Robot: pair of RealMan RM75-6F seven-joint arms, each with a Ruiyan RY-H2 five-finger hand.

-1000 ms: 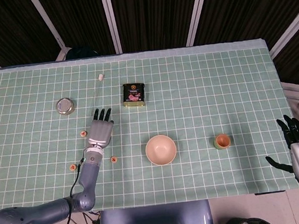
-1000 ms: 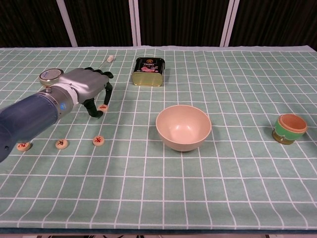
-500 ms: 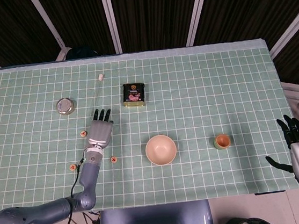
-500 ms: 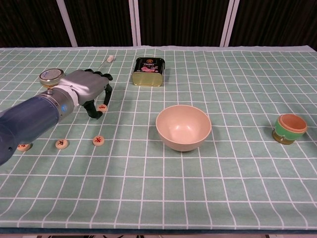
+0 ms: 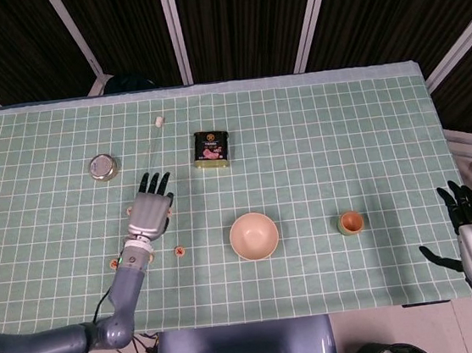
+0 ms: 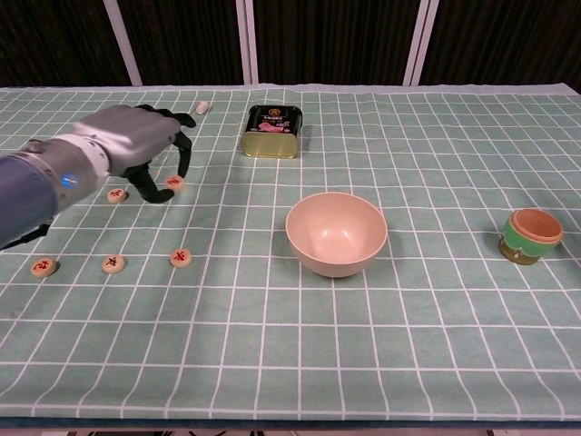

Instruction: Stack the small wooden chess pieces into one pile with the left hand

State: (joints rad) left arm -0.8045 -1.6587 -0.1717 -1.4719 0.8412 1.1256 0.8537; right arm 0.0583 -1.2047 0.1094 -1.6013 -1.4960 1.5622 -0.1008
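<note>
Left hand (image 6: 127,145) is carrying 1 chess piece (image 6: 174,183), fingers (image 6: 156,193) pinching it; next, lowering onto the nearest loose piece (image 6: 116,194).

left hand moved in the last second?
Yes. In the chest view the left hand has shifted left and up, away from the black tin; its fingertips now sit over a chess piece.

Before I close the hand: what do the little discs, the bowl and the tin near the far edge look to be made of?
The discs look like pale unvarnished wood with red marks on top. The bowl is pink, matte and smooth, maybe plastic or ceramic; I cannot tell which. The tin seems to be printed metal, dark with a gold rim that glints.
</note>
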